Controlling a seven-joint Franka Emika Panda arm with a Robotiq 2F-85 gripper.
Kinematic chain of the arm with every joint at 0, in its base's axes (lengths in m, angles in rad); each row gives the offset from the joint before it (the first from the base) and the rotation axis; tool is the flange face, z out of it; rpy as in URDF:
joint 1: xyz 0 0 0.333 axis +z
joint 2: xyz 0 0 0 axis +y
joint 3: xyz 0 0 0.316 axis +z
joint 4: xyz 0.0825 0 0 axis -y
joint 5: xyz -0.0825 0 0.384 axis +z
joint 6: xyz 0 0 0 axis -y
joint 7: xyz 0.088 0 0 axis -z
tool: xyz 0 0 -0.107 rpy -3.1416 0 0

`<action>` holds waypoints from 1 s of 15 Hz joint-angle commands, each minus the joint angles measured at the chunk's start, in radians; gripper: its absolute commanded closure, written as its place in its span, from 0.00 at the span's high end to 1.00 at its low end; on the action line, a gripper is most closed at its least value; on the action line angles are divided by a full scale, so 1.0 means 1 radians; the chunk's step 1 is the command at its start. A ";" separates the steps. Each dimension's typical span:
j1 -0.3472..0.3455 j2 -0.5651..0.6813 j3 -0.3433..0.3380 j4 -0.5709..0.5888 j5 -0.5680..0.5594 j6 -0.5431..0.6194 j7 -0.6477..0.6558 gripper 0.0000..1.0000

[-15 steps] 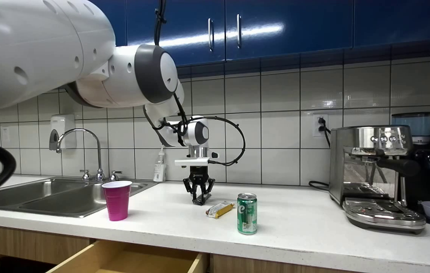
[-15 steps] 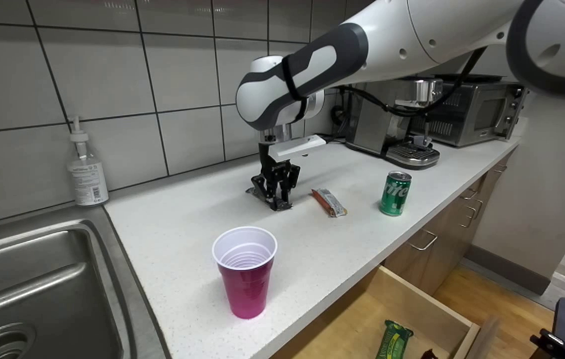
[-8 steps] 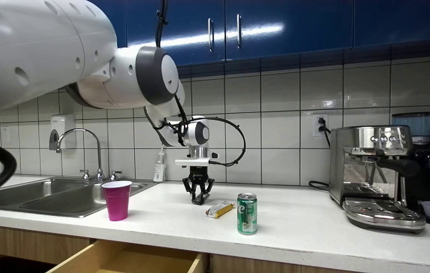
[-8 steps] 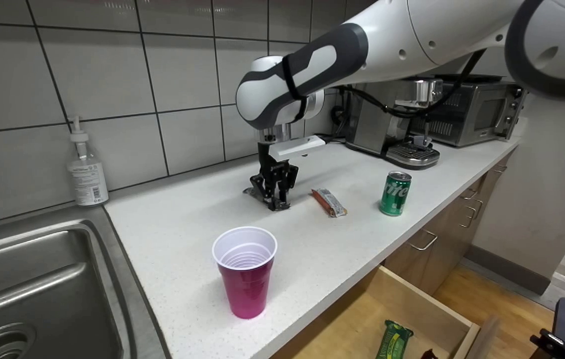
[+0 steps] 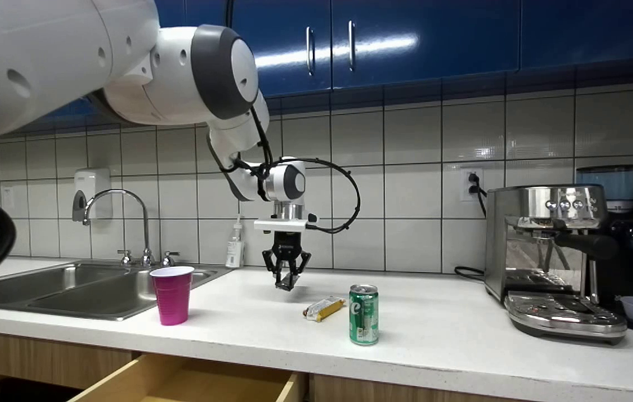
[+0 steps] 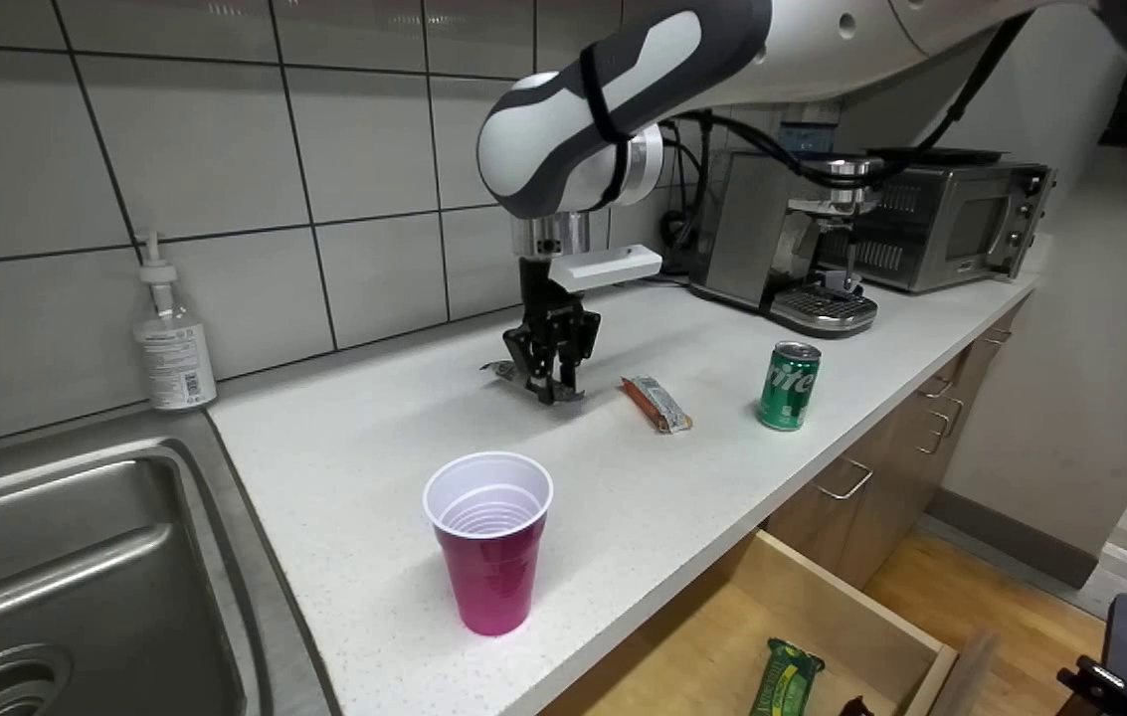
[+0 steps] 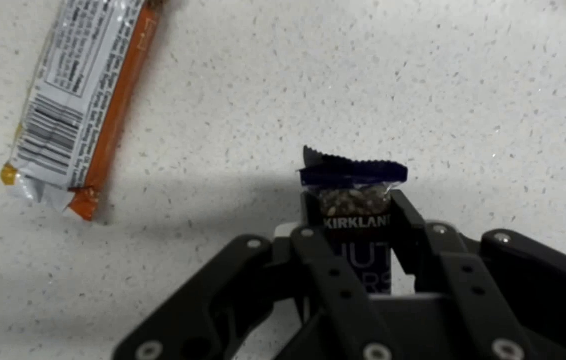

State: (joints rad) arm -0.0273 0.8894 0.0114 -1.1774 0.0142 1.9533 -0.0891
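A: How wide is the end effector [image 7: 356, 212] spread?

B: Only as far as the wrapped nut bar [image 7: 356, 225] between its fingers [image 7: 409, 212]. They are clamped on its two long sides, close to one crimped end.

A: So where is the bar, exactly?

B: In that grip, over the desk [image 7: 243, 100]. In both exterior views it seems just clear of the surface, with the tiled wall [image 6: 215, 149] behind it.

A: What's the plastic like?

B: Thin and dark blue, with a saw-toothed edge. A clear window shows a rough, lumpy filling, and below that white letters spell "KIRKLAN".

A: What lies around it?

B: An orange and silver packet [image 7: 83, 100], long and flat-faced, with a barcode on its shiny film and one crinkled end; it's near the end effector but apart. Farther off stands a green can [image 6: 789, 386], a smooth metal cylinder.

A: And the cup [image 6: 489, 572]?

B: Glossy magenta plastic, white and ribbed inside, narrowing to its base. It's upright near the steel sink [image 6: 270, 607].

A: The desk itself?

B: White, flecked with small dark specks. Below its edge a pale wooden drawer [image 6: 822, 602] stands pulled out, with a green packet [image 6: 787, 676] inside.
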 commanded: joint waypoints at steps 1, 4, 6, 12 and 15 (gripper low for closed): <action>-0.017 -0.169 0.029 -0.234 0.015 0.038 -0.063 0.12; -0.019 -0.264 0.038 -0.369 0.017 0.061 -0.097 0.12; -0.020 -0.328 0.039 -0.462 0.016 0.078 -0.118 0.12; -0.015 -0.512 0.032 -0.759 0.006 0.153 -0.170 0.12; -0.006 -0.589 0.027 -0.886 0.008 0.197 -0.146 0.12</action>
State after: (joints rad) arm -0.0274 0.4234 0.0317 -1.8966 0.0142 2.0871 -0.2276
